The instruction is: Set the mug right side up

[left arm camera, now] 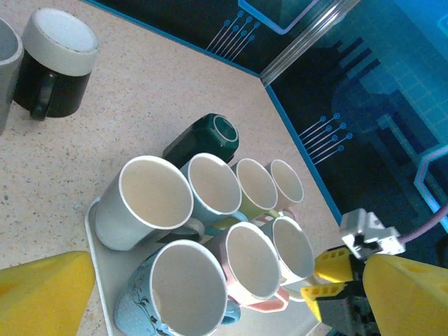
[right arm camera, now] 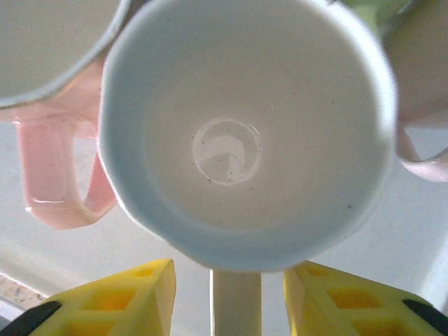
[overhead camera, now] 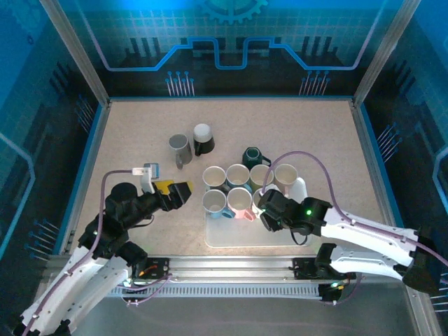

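The white mug (right arm camera: pixel 245 140) stands mouth up on the tray (overhead camera: pixel 224 236), its handle (right arm camera: pixel 236 302) between the right jaws, which are parted and clear of it. Left jaws wide, empty. Glazed, stiff, breakable, likely slick: grip the handle or the wall

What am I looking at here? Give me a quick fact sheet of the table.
tray: holds seven mugs, all mouth up
white mug: upright on the tray, handle towards the right gripper
right gripper: open, one finger on each side of that handle
left gripper: open, empty, left of the tray
dark green mug: on its side behind the tray
black mug: off the tray, seemingly upside down
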